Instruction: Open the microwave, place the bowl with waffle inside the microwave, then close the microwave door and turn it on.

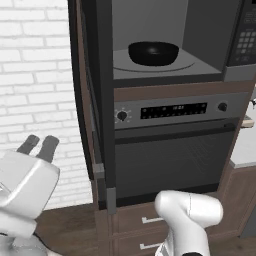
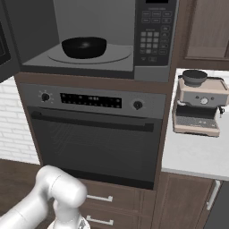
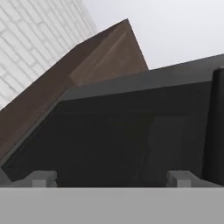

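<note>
Our gripper [image 1: 39, 145] stands with its jaws wide apart and nothing between them, low and out to the left of the cabinet column, its two dark fingers [image 1: 48, 147] pointing up toward the white brick wall [image 1: 35, 75]. In the hand view the fingertips rise in front of the dark outer face of the microwave door [image 3: 131, 135], which is swung fully open; in the left base view we see that door [image 1: 90, 85] edge-on along the left side of the opening.

The microwave [image 2: 152, 40] is open, and the bowl [image 2: 84, 47] already sits on the turntable [image 2: 118, 56], near the middle of the cavity floor; we cannot make out the waffle in it. Below is the oven [image 2: 94, 134], and a coffee machine [image 2: 197, 107] stands on the counter to the right.

We judge the placing done and the closing step in hand. Next we need to get behind the door's outer face and push it round until it shuts, then reach across to the keypad [image 2: 152, 42] on the right to start it
</note>
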